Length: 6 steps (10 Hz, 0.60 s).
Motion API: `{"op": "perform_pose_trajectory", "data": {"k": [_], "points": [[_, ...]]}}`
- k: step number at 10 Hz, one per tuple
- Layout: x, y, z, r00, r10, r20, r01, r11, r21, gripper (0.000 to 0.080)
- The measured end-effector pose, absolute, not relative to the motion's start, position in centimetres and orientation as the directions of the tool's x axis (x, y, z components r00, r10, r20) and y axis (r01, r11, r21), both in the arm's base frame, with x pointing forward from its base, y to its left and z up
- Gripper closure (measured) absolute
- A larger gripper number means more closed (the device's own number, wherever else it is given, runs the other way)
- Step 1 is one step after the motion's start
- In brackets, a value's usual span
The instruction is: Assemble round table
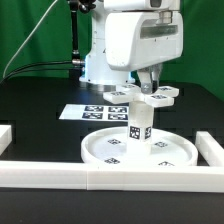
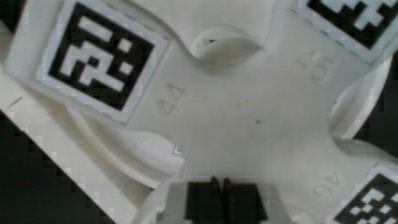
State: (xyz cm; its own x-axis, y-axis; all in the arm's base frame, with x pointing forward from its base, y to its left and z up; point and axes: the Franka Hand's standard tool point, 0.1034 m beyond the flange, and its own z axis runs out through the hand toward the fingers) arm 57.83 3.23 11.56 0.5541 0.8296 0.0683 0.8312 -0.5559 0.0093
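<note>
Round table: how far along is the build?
Done: the leg stands upright at the centre of the round disc. In hand: nothing; the gripper is closed just above the cross-shaped piece, which sits level on top of the leg. Left: the pictures cannot show whether that piece is fully fastened. It probably needs tightening.

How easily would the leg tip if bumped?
Probably not easily: the leg looks short and thick, standing upright on the disc. It looks like stiff white plastic, so likely light; a hard knock might still topple it.
</note>
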Motion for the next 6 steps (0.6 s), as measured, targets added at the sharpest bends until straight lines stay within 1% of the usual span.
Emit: {"op": "perform_pose_trajectory", "data": {"k": [6], "points": [[57.83,3.19,11.56,0.555,0.829,0.068,0.831,-0.556,0.009,0.0798]]}}
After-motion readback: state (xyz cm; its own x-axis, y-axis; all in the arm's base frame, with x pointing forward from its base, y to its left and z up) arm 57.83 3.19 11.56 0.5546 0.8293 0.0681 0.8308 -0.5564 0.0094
